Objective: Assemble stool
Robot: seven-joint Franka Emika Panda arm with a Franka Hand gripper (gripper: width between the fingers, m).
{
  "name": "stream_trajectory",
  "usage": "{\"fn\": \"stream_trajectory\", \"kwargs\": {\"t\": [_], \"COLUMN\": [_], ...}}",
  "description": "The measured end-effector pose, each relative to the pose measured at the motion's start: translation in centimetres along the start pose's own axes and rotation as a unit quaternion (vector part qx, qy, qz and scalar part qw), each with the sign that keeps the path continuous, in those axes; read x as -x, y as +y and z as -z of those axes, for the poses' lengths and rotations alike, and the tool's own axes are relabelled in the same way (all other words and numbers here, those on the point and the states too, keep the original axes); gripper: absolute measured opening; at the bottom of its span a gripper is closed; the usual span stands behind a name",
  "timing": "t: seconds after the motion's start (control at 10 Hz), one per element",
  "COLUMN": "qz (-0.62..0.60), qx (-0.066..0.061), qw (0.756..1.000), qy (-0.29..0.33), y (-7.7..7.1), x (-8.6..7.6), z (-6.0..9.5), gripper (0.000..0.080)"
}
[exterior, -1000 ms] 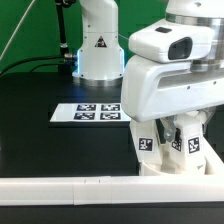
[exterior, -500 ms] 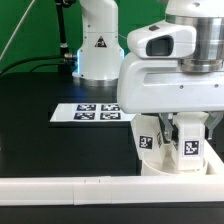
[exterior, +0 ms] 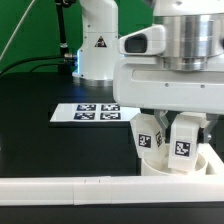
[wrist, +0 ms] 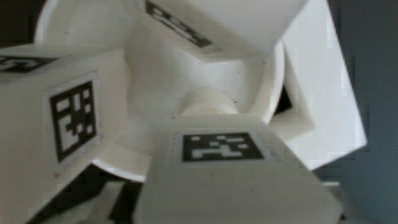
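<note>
In the exterior view the white round stool seat lies at the right, just behind the front rail. Two white leg blocks with black-and-white tags, one to the left and one to the right, stand up from it. The arm's big white hand hangs directly above them and its grey fingers show beneath it. The wrist view is filled with close white stool parts: a tagged leg block, another tagged block face and the seat's inner wall. The fingers show there only in part, at the bottom edge.
The marker board lies flat on the black table, to the exterior view's left of the stool. A long white border rail runs along the front edge. The robot's white base stands at the back.
The hand has turned above the stool. The tagged leg blocks under it look slightly shifted.
</note>
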State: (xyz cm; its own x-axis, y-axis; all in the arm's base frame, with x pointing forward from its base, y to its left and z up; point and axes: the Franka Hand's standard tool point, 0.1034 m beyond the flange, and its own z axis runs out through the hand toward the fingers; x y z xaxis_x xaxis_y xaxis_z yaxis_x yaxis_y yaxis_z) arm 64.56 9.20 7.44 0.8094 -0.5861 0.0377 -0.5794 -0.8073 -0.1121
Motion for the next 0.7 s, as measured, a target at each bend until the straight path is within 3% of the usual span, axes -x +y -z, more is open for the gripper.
{"fn": "stream_trajectory", "kwargs": {"t": [0.5,0.7], "qz": [-0.160,-0.322], "qx": [-0.002,-0.008], "qw": [0.987,0.947], "qy": [0.002,-0.003], "y": [-0.07,-0.51], "x": [0.18,0.63], "z": [-0.01,-0.14], "gripper": [0.0337,0.0337]}}
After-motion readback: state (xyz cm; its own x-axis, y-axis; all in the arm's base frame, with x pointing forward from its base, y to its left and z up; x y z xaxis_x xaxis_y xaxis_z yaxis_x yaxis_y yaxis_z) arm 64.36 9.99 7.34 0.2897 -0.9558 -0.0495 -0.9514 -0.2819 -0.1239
